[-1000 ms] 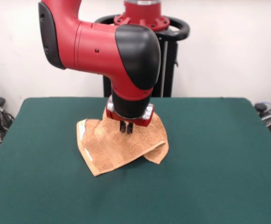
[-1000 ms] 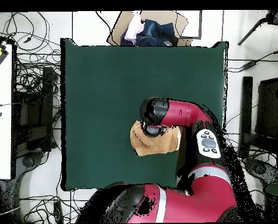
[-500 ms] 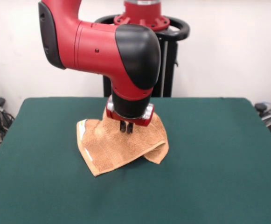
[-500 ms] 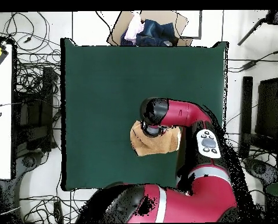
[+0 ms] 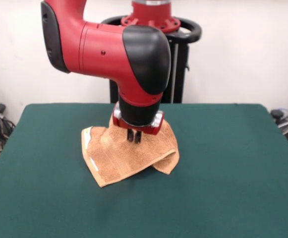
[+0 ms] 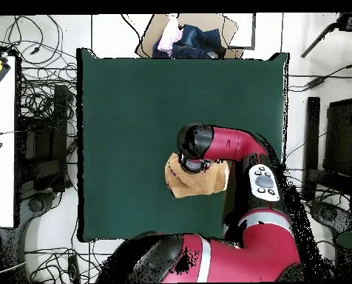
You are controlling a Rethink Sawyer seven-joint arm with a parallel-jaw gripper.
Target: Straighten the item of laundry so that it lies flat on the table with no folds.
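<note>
A roughly square orange-tan terry-cloth hand towel (image 5: 129, 156) lies crumpled on the dark green felt tabletop (image 5: 223, 163), somewhat towards the far side of the surface and a little left of the middle in the front view. It is not flat: the right-hand edge is rolled under into a thick fold, and the cloth rises in a hump behind the red and black robot arm (image 5: 119, 54). The left edge carries a pale woven border band, and the nearest corner points towards the camera.

The gripper (image 5: 134, 136) comes down at a slant over the upper middle of the towel, its two short black fingers (image 5: 130, 135) standing close together with only a sliver of a gap between them. The tips are right at the cloth (whether they pinch any of it I cannot tell, since the pile hides the contact).

In the overhead view the arm's black wrist covers the gripper (image 6: 191, 164) and part of the towel (image 6: 197, 183), which shows as a tan patch beside the red forearm, in the half of the tabletop (image 6: 134, 111) closer to the robot's base. Beyond the far edge of the tabletop sits a cardboard box (image 6: 186, 33) with bundled cloth in it.
</note>
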